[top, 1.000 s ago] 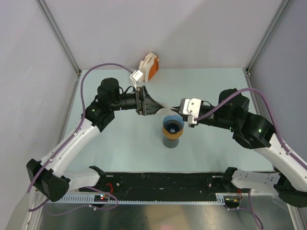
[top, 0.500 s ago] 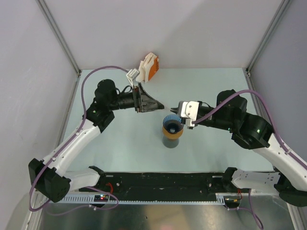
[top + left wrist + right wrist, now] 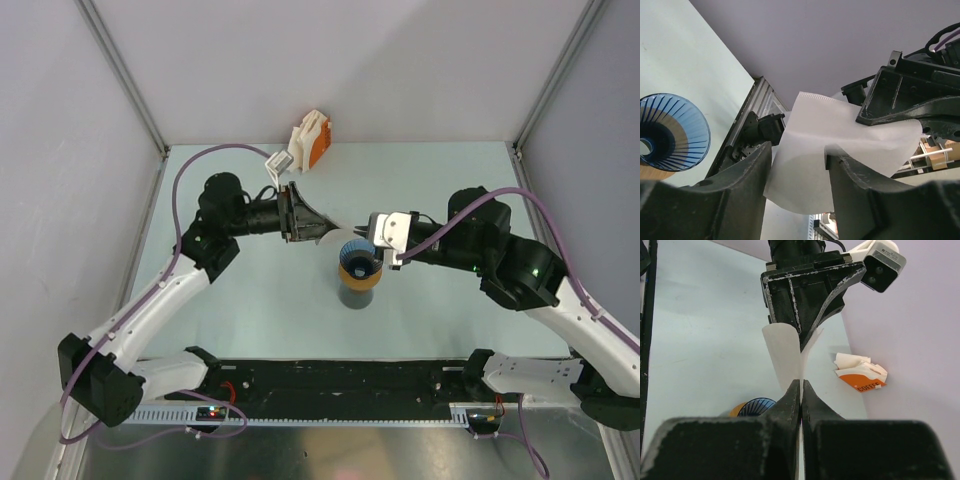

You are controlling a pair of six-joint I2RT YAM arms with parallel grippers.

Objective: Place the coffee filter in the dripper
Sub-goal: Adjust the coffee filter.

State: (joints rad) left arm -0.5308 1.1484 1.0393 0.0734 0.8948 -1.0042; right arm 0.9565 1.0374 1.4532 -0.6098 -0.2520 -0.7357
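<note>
Filter (image 3: 335,232) held above the table (image 3: 250,290), just beyond the dripper (image 3: 360,257), between two grippers.

Nearest, the blue dripper is seated mouth-up on an orange ring atop a dark cup (image 3: 357,297), at mid-table. Just behind it, the white filter's edge is pinched by the right gripper (image 3: 801,385), its jaws pressed together on the paper. The filter's other side is flanked by the left gripper (image 3: 797,152), its jaws partly apart; whether the paper is pressed there cannot be told. At the far edge, an orange-and-white filter pack (image 3: 310,140) is seen.
</note>
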